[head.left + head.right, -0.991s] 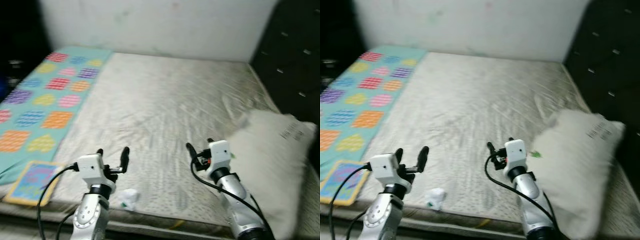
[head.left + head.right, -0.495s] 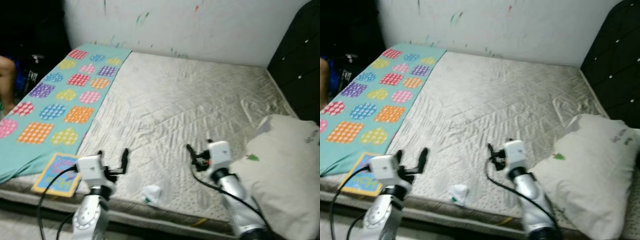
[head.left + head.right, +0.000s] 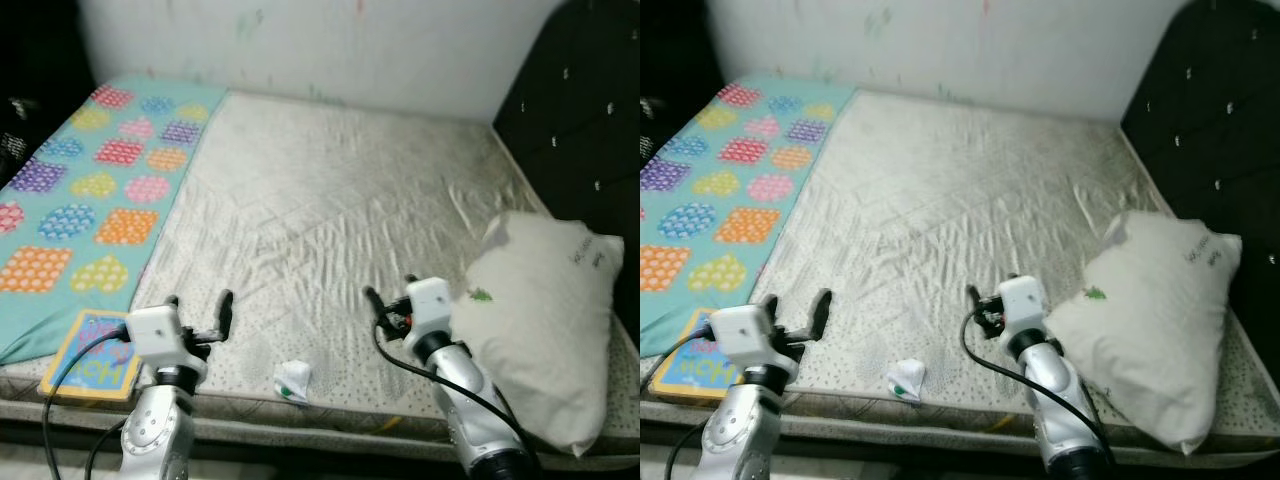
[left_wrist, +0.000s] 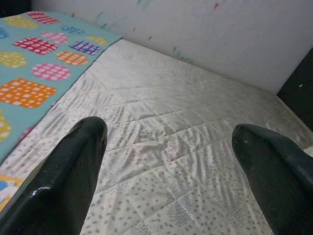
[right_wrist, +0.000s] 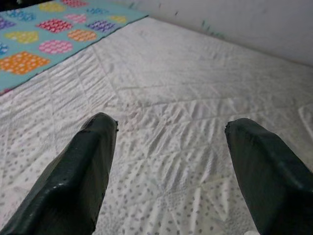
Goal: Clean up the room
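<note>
So we're looking down at a bare grey-white quilted mattress. A small crumpled white paper scrap with green print sits near the front edge at about 6 o'clock, between the two arms. Left tool hovers at 7 o'clock, fingers spread apart, holding nothing. Right tool at 5 o'clock, fingers also apart and empty. Big white pillow at 4 o'clock, teal blanket with colourful patches at 10, flat colourful picture book at 8.
</note>
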You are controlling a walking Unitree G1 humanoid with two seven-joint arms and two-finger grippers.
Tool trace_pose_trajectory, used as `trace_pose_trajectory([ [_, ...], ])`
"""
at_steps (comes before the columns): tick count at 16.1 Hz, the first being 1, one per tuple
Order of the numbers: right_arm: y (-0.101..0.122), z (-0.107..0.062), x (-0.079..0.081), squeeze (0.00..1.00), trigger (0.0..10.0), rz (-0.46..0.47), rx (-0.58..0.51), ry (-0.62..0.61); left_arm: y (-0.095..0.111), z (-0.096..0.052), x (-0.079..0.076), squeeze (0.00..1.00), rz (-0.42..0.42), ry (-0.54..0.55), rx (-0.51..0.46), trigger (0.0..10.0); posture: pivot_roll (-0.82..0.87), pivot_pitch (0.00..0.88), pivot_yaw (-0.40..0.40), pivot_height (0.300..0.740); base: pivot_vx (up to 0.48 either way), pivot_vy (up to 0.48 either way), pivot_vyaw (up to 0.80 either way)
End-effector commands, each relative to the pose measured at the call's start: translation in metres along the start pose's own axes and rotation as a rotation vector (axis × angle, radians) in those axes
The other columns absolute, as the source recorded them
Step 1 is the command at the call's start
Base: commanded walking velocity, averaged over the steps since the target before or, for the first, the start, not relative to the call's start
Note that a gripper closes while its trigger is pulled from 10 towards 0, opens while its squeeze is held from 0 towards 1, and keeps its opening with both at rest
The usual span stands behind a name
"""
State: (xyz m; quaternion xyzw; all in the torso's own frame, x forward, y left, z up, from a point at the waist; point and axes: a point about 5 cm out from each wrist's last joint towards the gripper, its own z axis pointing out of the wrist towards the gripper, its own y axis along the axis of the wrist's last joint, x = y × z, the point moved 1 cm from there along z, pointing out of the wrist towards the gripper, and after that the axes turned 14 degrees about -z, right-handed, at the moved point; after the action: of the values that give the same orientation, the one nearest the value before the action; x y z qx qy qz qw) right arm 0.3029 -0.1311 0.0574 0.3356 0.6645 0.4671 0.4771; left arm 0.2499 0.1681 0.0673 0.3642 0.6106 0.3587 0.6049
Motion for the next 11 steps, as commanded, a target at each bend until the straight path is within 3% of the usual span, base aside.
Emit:
trace_pose_trajectory([
  [1, -0.001, 0.001, -0.004, 0.00, 10.0, 0.013, 0.006, -0.011, -0.002, 0.001, -0.007, 0.00, -0.007, -0.020, 0.009, 10.0, 0.10, 0.045, -0.057, 0.740, 0.000, 0.000, 0.00],
  [5, 0.004, -0.001, -0.005, 0.00, 10.0, 0.065, -0.001, -0.047, 0.005, 0.000, -0.007, 0.00, -0.030, 0.002, -0.006, 10.0, 0.11, 0.083, -0.040, 0.740, 0.000, 0.000, 0.00],
  [7, 0.008, -0.004, -0.007, 0.00, 10.0, 0.087, -0.010, -0.052, 0.015, -0.002, -0.002, 0.00, -0.028, 0.020, -0.025, 10.0, 0.11, 0.115, -0.043, 0.740, 0.000, 0.000, -0.80],
  [8, 0.011, -0.004, -0.008, 0.00, 10.0, 0.099, -0.016, -0.057, 0.020, -0.004, -0.001, 0.00, -0.021, 0.019, -0.031, 10.0, 0.11, 0.129, -0.045, 0.740, 0.000, 0.000, 0.00],
  [11, 0.022, -0.001, -0.012, 0.00, 10.0, 0.101, -0.030, -0.054, 0.022, -0.009, 0.001, 0.00, -0.012, 0.024, -0.024, 10.0, 0.10, 0.167, -0.062, 0.740, 0.000, 0.461, 0.00],
])
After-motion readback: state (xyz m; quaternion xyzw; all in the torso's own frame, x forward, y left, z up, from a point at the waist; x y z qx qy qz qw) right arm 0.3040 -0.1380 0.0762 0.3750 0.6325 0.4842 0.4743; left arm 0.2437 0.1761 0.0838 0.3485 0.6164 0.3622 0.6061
